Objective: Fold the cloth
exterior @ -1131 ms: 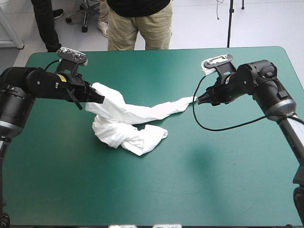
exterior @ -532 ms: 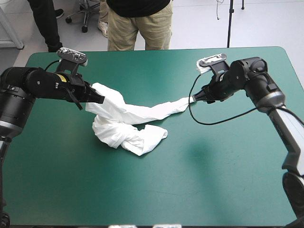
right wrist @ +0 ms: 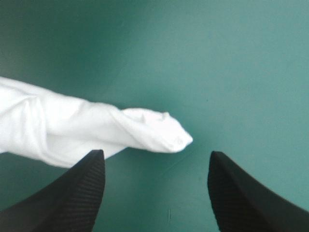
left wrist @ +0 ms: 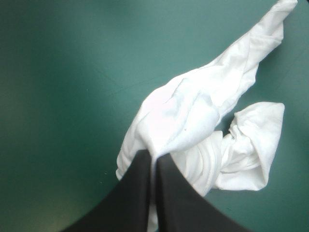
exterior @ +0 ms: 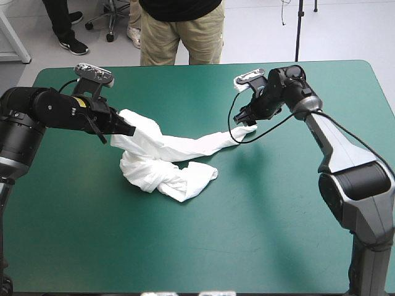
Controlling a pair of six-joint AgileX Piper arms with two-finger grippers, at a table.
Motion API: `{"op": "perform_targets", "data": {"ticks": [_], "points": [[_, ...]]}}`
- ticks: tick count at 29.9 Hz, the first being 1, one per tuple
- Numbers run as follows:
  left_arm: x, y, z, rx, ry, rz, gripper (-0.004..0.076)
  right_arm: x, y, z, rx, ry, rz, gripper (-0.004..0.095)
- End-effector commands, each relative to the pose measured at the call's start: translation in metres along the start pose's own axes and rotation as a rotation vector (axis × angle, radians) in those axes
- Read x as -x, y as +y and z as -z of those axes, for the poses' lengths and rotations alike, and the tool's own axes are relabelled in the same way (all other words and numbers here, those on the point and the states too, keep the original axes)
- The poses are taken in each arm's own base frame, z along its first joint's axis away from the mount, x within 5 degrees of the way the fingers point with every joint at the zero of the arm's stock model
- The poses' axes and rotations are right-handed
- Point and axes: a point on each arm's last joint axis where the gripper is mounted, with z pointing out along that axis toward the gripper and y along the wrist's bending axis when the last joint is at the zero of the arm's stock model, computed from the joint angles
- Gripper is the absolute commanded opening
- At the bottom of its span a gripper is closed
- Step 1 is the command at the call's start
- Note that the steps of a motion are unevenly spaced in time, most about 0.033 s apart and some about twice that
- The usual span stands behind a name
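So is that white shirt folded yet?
Not folded: the T-shirt lies as a twisted, crumpled heap, one end stretched out like a rope.

- The table (exterior: 203,259) fills most of the high view, with rounded corners and its far edge near the top
- A smooth teal-green cover (exterior: 74,246) lies flat over the whole top; it is also the only backdrop in both wrist views (left wrist: 58,96) (right wrist: 231,58)
- Light is soft and even; the cover looks paler toward the far right corner, and a faint darker patch lies on the right half
- Beyond the far edge is a pale grey floor (exterior: 345,31), plain and slightly glossy
- The wheeled base of an office chair (exterior: 111,15) stands on that floor, toward the left
- A white slanted furniture leg (exterior: 15,38) shows at the far left
- A thin black stand (exterior: 298,31) rises at the right
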Motion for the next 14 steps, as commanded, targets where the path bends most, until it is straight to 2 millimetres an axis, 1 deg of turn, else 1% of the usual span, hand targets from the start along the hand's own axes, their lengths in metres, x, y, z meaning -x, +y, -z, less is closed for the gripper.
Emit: {"op": "perform_targets", "data": {"ticks": [1, 2, 6, 10, 11, 13, 14], "points": [[0.007, -0.003, 0.018, 0.005, -0.097, -0.005, -0.0009, 0.018, -0.003, 0.011, -0.014, -0.091, 0.014, 0.0591], [0.007, -0.003, 0.018, 0.005, -0.097, -0.004, -0.0009, 0.019, -0.005, 0.001, -0.010, -0.078, 0.010, 0.0591], [0.007, -0.003, 0.018, 0.006, -0.101, -0.007, -0.0009, 0.022, -0.010, -0.025, -0.005, -0.049, 0.005, 0.0591], [0.007, -0.003, 0.018, 0.009, -0.105, -0.008, -0.0009, 0.016, -0.010, -0.050, 0.023, 0.058, -0.007, 0.0590], [0.007, -0.003, 0.018, 0.012, -0.105, -0.012, -0.0009, 0.013, -0.010, -0.055, 0.031, 0.087, -0.007, 0.0587], [0.008, -0.003, 0.018, 0.012, -0.107, -0.019, -0.0009, 0.010, -0.010, -0.056, 0.035, 0.114, -0.006, 0.0563], [0.008, -0.003, 0.018, 0.014, -0.110, -0.019, -0.0009, 0.009, -0.010, -0.056, 0.037, 0.122, -0.005, 0.0531]]}}
